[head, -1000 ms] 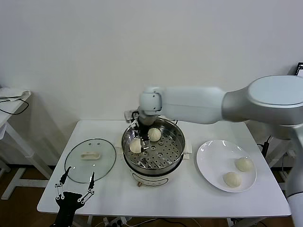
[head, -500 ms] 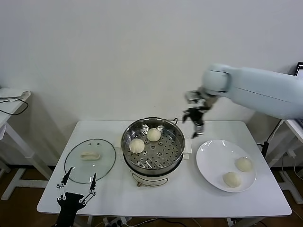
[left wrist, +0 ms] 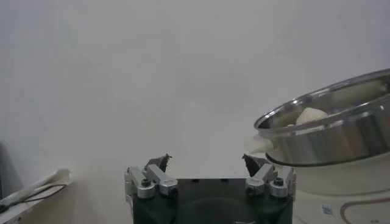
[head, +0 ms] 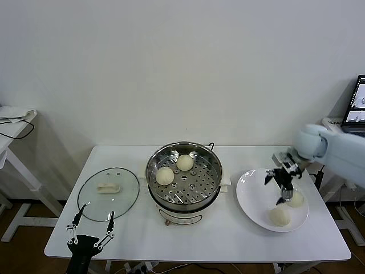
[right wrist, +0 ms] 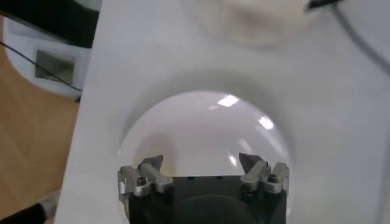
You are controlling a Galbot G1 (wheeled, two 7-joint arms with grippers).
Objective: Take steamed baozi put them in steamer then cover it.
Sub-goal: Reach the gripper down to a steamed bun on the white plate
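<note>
Right end effector (head: 280, 184), fingers spread, empty, above plate (head: 251, 200) bearing two baozi (head: 280, 216). Two more lie in steamer (head: 212, 180); cover (head: 108, 193) on table (head: 228, 240). Left end effector (head: 90, 224) spread at table's front-left edge. No legible writing.

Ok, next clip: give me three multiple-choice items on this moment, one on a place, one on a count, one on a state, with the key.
1. Where is the right gripper?
A. inside the steamer
B. above the white plate
C. over the glass lid

2. How many baozi lie in the steamer?
A. none
B. two
C. four

3. What is the state of the steamer?
A. uncovered
B. covered by the lid
C. tipped over

Key:
1 B, the gripper hangs open above the white plate, by the plate's baozi.
2 B, the steamer's baozi are two on the perforated tray.
3 A, the cover lies flat on the table to the steamer's left, near the idle left gripper.
</note>
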